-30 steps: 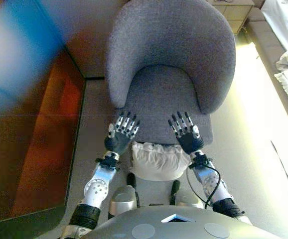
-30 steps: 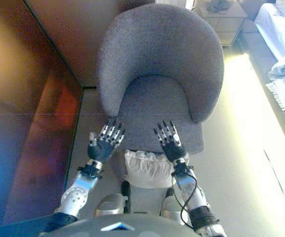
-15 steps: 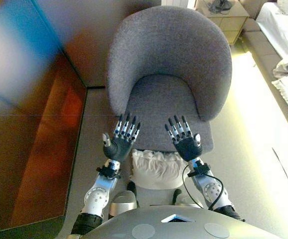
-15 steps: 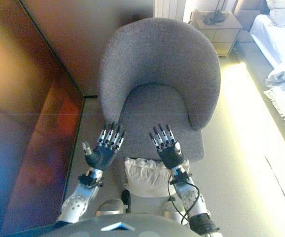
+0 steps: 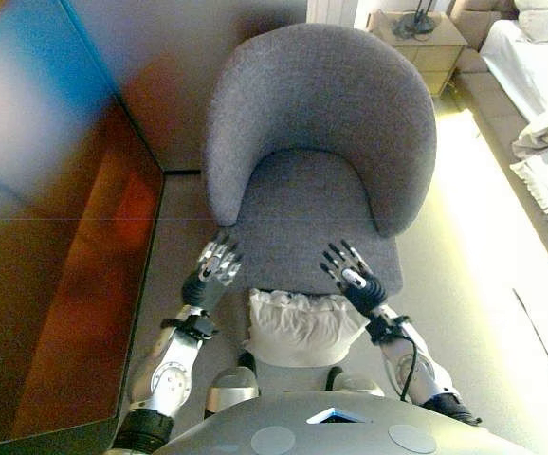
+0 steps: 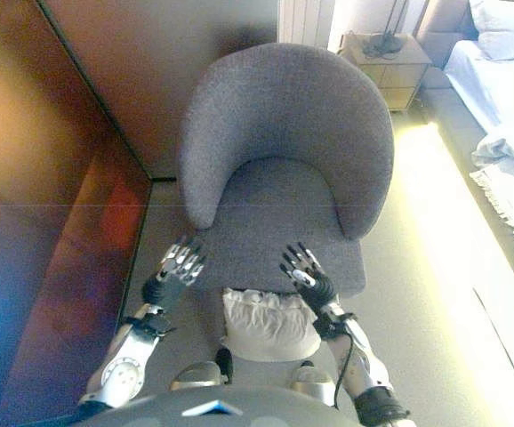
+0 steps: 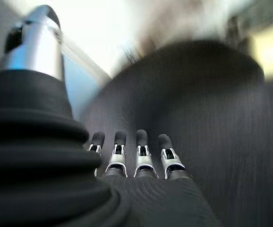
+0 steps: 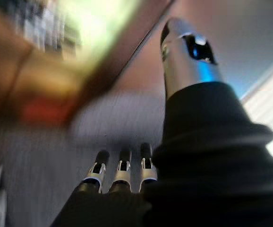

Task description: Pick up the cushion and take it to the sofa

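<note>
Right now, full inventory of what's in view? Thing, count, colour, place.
cushion: one, white, wrinkled, low in the head views just in front of the robot, between its two arms, at the armchair's front edge
armchair: one, grey, curved back, straight ahead
cabinet: one, glossy dark brown, on the robot's left
nightstand: one, light wood, behind the armchair to the right, dark item on top
bed: one, white bedding, far right
left hand: open, fingers straight, over the seat's front left corner, holding nothing
right hand: open, fingers spread, over the seat's front right, holding nothing
</note>
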Robot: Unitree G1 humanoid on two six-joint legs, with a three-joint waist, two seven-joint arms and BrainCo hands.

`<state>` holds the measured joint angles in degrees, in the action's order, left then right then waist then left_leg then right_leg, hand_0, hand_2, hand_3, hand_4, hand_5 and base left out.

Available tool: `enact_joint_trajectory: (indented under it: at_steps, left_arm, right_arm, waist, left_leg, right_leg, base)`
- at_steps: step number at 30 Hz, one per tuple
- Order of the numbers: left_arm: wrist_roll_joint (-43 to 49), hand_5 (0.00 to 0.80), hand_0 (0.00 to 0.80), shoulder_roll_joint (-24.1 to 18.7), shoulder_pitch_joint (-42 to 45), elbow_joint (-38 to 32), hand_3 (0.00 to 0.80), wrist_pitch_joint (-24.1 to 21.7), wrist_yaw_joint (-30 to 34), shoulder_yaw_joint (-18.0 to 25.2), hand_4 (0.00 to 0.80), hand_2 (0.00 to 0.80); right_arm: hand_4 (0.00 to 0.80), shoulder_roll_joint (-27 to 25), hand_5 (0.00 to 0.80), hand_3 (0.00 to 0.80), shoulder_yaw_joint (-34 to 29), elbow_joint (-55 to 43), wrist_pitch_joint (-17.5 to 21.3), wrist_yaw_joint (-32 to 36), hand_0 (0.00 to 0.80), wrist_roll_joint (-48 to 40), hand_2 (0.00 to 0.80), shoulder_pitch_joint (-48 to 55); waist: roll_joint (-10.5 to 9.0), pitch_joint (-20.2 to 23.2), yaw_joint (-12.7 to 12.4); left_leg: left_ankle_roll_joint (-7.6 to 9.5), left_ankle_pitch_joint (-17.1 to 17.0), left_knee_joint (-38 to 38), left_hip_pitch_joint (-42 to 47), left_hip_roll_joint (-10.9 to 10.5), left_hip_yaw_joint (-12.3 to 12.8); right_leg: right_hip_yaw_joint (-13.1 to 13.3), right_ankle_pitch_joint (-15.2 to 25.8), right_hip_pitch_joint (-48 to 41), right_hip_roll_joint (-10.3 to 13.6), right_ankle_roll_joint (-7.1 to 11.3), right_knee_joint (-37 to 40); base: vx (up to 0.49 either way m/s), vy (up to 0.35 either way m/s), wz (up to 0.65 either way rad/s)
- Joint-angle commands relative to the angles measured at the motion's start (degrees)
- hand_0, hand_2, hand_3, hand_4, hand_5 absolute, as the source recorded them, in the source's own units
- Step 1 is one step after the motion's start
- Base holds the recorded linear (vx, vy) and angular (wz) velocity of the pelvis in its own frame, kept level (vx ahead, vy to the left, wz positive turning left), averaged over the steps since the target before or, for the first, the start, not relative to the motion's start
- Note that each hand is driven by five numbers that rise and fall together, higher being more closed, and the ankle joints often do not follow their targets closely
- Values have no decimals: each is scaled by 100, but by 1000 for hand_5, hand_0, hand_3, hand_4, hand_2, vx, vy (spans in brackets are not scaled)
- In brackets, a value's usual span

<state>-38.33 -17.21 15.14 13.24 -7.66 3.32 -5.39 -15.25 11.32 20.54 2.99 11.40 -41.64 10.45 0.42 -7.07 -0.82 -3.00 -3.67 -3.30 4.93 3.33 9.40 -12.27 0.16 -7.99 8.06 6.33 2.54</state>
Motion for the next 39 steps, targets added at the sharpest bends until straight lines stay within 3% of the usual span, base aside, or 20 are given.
enact_joint_trajectory:
  at_steps: [1, 3, 10, 17, 22, 23, 27, 39]
  left_arm:
    - [712, 0, 0, -179, -302, 54, 0, -460, -392, 113, 0, 0]
    - [613, 0, 0, -88, -218, 271, 0, -579, -271, 183, 0, 0]
    - [674, 0, 0, -110, -509, 810, 0, -824, -88, -33, 0, 0]
    - [555, 0, 0, -375, -2142, 1559, 0, -1175, -569, -857, 0, 0]
    - [402, 0, 0, -323, -2788, 1790, 0, -1287, -812, -1125, 0, 0]
    - [417, 0, 0, -309, -2899, 1842, 0, -1321, -839, -1162, 0, 0]
    - [549, 0, 0, -308, -3347, 1986, 0, -1241, -952, -1273, 0, 0]
    - [445, 0, 0, -319, -4077, 2439, 0, -1153, -957, -1406, 0, 0]
  right_arm:
    - [0, 35, 0, 0, -158, 29, 496, -865, 0, 540, 0, -418]
    - [0, 207, 0, 0, -318, 101, 430, -714, 0, -260, 0, -438]
    - [0, 248, 0, 0, -182, 413, 594, -645, 0, 33, 0, -632]
    - [0, -217, 0, 0, 194, 1381, 869, -628, 0, -402, 0, -2204]
    - [0, -428, 0, 0, 220, 1737, 658, -918, 0, -206, 0, -3027]
    - [0, -484, 0, 0, 235, 1815, 597, -980, 0, -134, 0, -3173]
    - [0, -696, 0, 0, 268, 2133, 510, -1339, 0, 51, 0, -3737]
    - [0, -1494, 0, 0, -141, 2738, 831, -2321, 0, 108, 0, -4485]
  waist:
    - [-183, -195, -95]
    - [-197, -235, -92]
    - [-184, -606, -75]
    - [-16, -1525, -73]
    - [73, -1868, 13]
    - [116, -1956, 19]
    - [194, -2145, 52]
    - [411, -2273, 225]
  left_leg:
    - [-62, 717, 848, -212, 91, 18]
    - [-30, 791, 945, -222, 102, 96]
    - [41, 996, 1672, -763, 204, 194]
    - [81, 1266, 3055, -2499, 266, 52]
    - [130, 1400, 3650, -3328, 259, 24]
    - [99, 1610, 3876, -3450, 283, -20]
    - [163, 1863, 4594, -4173, 325, -61]
    - [372, 2494, 6402, -6139, 371, -324]
  right_leg:
    - [8, 97, 258, 216, 186, -89]
    - [-2, 83, 267, 290, 217, -159]
    - [23, -35, 829, 658, 323, -968]
    - [211, -38, 2576, 1000, 204, -2192]
    - [449, -195, 3584, 1005, 136, -3020]
    - [503, -384, 3753, 980, 164, -3315]
    - [633, -589, 4562, 992, 80, -4150]
    - [1199, -1084, 6660, 774, -48, -5981]
  base:
    - [0, 0, 0]
    - [51, 12, -3]
    - [-31, 14, -10]
    - [-317, 22, -5]
    - [-173, 62, -1]
    - [-110, 31, -4]
    - [-135, -2, 2]
    - [-52, 7, 0]
